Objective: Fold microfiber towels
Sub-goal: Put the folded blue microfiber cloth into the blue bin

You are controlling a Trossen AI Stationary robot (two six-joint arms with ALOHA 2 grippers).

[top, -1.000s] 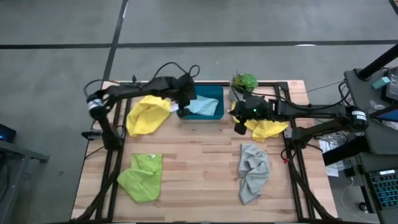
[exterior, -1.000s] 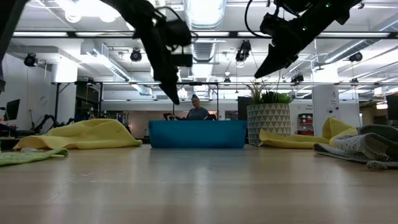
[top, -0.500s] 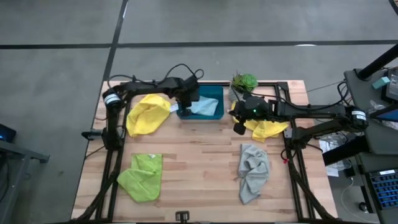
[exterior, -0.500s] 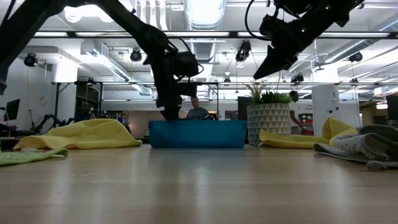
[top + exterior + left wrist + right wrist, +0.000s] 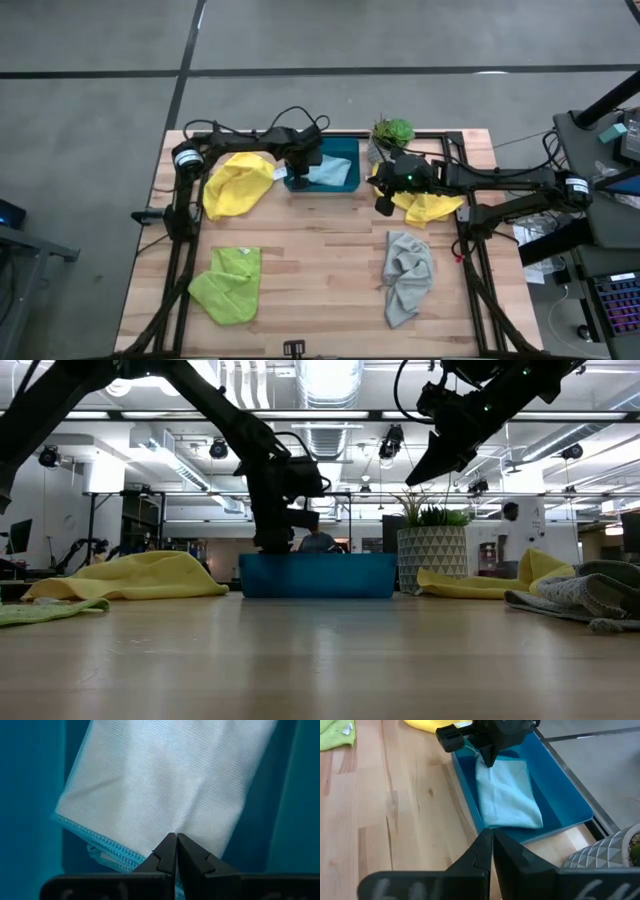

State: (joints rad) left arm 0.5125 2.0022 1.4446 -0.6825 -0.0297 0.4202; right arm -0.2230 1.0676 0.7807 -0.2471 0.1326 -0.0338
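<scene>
The teal tray point(image 5: 345, 184) sits under the left gripper point(image 5: 486, 757), whose fingers are pressed together on the light blue towel point(image 5: 506, 795) inside. The right gripper point(image 5: 383, 204) hovers pinched closed, empty, beside a yellow towel point(image 5: 432, 210).

My two arms are dark, almost black, made of slim tubes and thick joints. The left arm point(image 5: 235, 140) has a white band near its base and loose black cables looping over it. My right arm point(image 5: 500, 180) carries a small green light. My fingers point(image 5: 192, 862) are matte black wedges.
</scene>
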